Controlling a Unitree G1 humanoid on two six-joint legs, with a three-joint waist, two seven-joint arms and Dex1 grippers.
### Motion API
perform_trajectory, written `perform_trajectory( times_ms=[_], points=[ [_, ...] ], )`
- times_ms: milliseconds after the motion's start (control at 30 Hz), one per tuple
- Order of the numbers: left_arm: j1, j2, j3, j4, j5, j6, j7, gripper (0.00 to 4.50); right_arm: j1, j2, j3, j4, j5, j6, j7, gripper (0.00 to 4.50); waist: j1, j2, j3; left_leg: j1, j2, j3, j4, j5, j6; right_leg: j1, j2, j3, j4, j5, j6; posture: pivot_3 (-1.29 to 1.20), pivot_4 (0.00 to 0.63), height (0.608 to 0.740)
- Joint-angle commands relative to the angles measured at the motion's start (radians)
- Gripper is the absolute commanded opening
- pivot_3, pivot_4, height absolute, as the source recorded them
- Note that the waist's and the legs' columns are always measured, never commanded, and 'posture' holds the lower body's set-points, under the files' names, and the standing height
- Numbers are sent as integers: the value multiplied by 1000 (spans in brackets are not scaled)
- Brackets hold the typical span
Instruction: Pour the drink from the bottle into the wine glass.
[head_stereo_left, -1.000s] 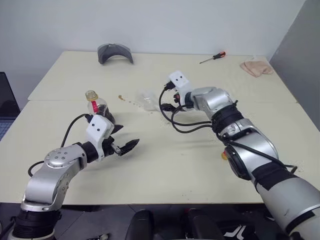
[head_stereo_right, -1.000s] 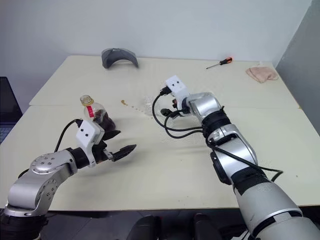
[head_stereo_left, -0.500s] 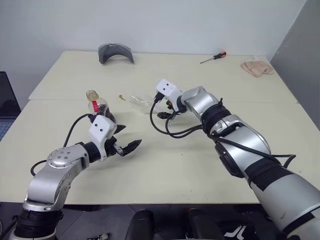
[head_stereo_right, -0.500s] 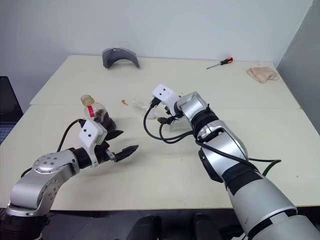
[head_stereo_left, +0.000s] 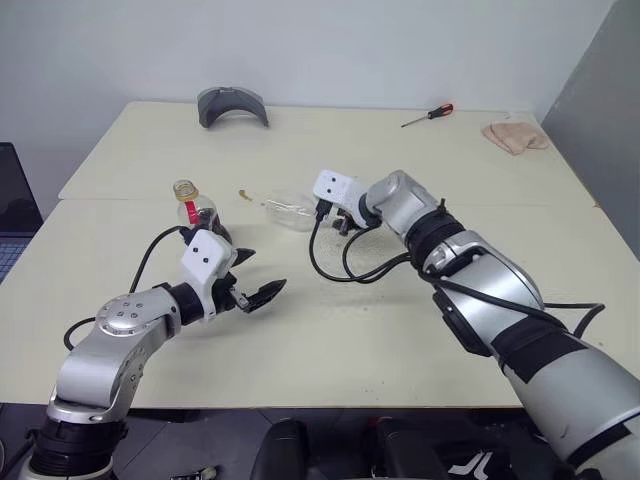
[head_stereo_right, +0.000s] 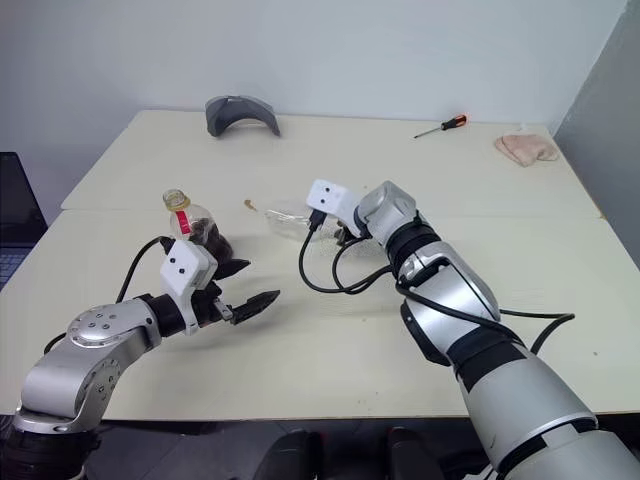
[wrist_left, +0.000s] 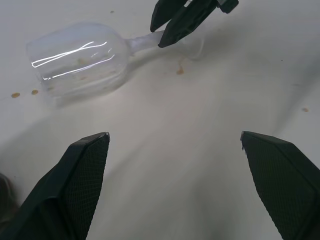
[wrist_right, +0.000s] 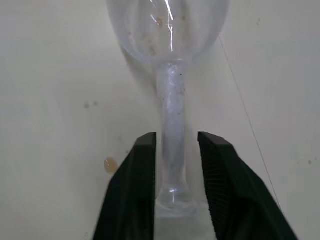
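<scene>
The wine glass lies on its side on the cream table, bowl toward the bottle. My right gripper is closing around the wine glass's thin stem, also seen in the left wrist view as dark fingers at the stem. The bottle stands upright at the left with its cap off and the dark drink low in its body. My left gripper hovers open just in front of the bottle, holding nothing.
Brown drops spot the table near the glass. Black cables loop from my right wrist onto the table. A grey curved object, a red-handled screwdriver and a pinkish cloth lie along the far edge.
My right wrist has rolled and its jaws have narrowed around the glass's stem. The left arm has stayed where it was.
</scene>
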Motion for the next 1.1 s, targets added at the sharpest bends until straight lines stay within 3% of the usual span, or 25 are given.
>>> perform_trajectory(
  times_ms=[33, 367, 600, 833, 1100],
  points=[
    [-16, -1, 2, -4, 8, -24, -12, 4500, 5, -21, 24, -10, -40, -33, -3, 63, 0, 0, 0, 0, 0, 0, 0, 0, 0, 0, 0, 0, 0, 0, 0, 0, 150, 740],
    [-30, -4, -3, -2, 13, -23, -22, 4500, 56, -168, 97, -99, -123, -178, 110, 60, 5, 0, 0, 0, -1, 0, 0, 0, 0, 0, -1, 0, 0, 0, 0, 0, 150, 740],
    [-52, -13, -25, -4, 6, -14, -31, 4500, 218, -355, 95, -426, -97, -142, 337, 59, 3, 0, 0, 0, -1, 0, 1, 0, 0, 1, -1, 0, 0, 0, 0, 0, 150, 740],
    [-86, -22, -51, 27, 15, -21, -52, 4500, 349, -443, 83, -661, -109, -34, 362, 59, 3, 0, 0, 0, -1, 0, 1, 0, 0, 1, 0, -1, 0, 0, 0, 0, 150, 740],
    [-119, -48, -80, 44, 22, -24, -55, 4500, 438, -456, 44, -862, -122, 75, 264, 2758, 4, 0, 0, 0, -1, 0, 1, 0, 0, 1, 0, 0, 0, 0, 0, 0, 150, 740]
  ],
)
